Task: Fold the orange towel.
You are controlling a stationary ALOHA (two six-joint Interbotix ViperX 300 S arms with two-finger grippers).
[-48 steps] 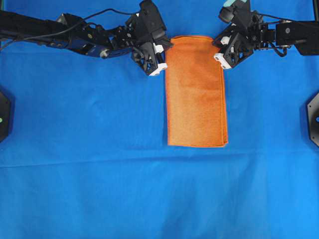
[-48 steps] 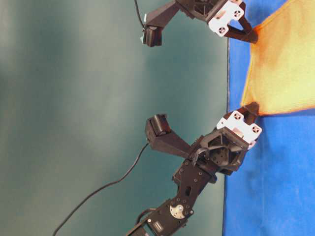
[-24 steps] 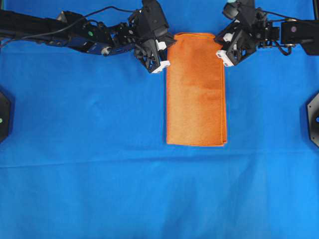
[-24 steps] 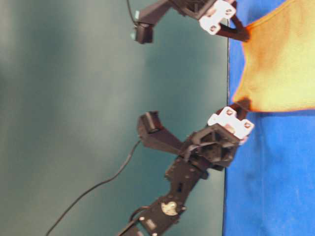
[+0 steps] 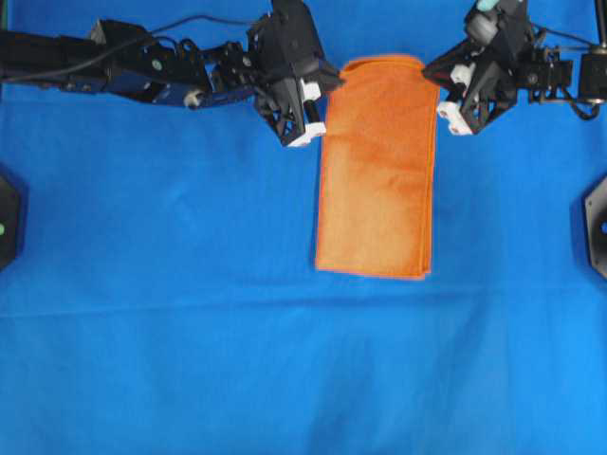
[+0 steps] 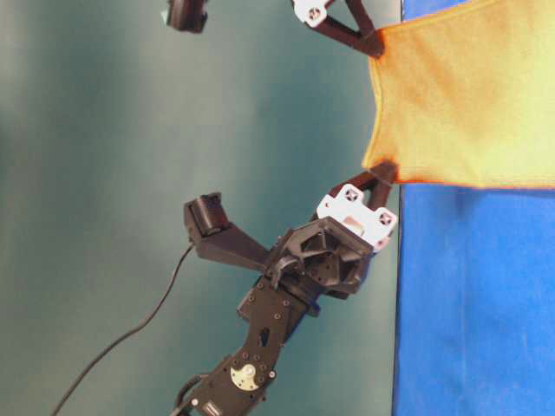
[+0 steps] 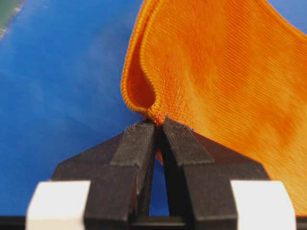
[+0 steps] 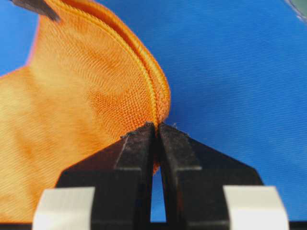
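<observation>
The orange towel [image 5: 377,180] is a long folded strip on the blue cloth, its far end raised off the table. My left gripper [image 5: 334,80] is shut on the towel's far left corner; in the left wrist view the hem [image 7: 157,111] is pinched at the fingertips [image 7: 139,132]. My right gripper [image 5: 430,72] is shut on the far right corner, where the doubled hem [image 8: 158,108] meets the closed tips. In the table-level view the towel [image 6: 468,95] hangs stretched between both grippers, above the table's edge. The near end [image 5: 372,270] lies flat.
A large blue cloth [image 5: 190,332] covers the whole table. Black mounts sit at the left edge [image 5: 8,218] and right edge [image 5: 597,223]. Both arms reach in from the far corners along the back edge.
Both grippers have lifted the towel's far end higher and drawn it back. The right gripper moved right, stretching that end wider. The near end stayed about where it was.
</observation>
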